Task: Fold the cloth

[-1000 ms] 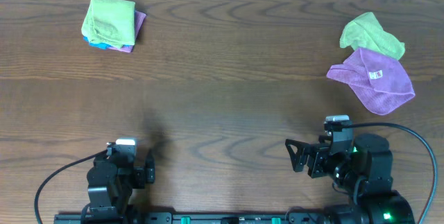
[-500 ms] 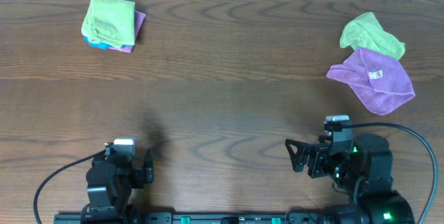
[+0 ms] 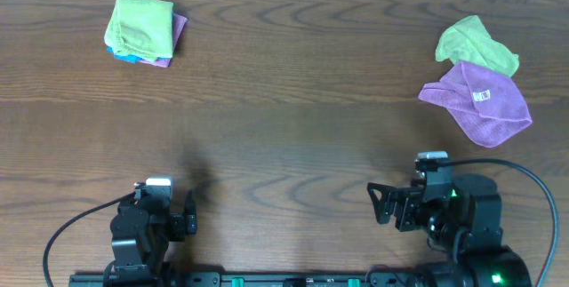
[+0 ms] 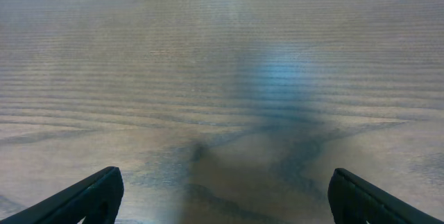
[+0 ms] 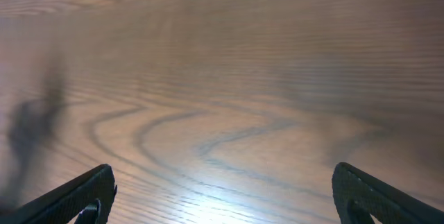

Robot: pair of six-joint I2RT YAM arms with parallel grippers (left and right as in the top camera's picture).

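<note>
The cloth is lime green and lies folded into a neat square at the far left of the table, on top of a small stack of folded cloths. My left gripper is open and empty at the near left edge, far from the cloth. My right gripper is open and empty at the near right. The left wrist view shows its two fingertips wide apart over bare wood. The right wrist view shows the same for its fingertips. Neither wrist view shows any cloth.
A purple and a blue folded cloth peek out under the green one. At the far right lie a crumpled look-alike green cloth and, touching it, a crumpled purple cloth with a white tag. The wooden table has its far edge at the top.
My right gripper has drawn back slightly toward the near edge. The cloths have not moved.
</note>
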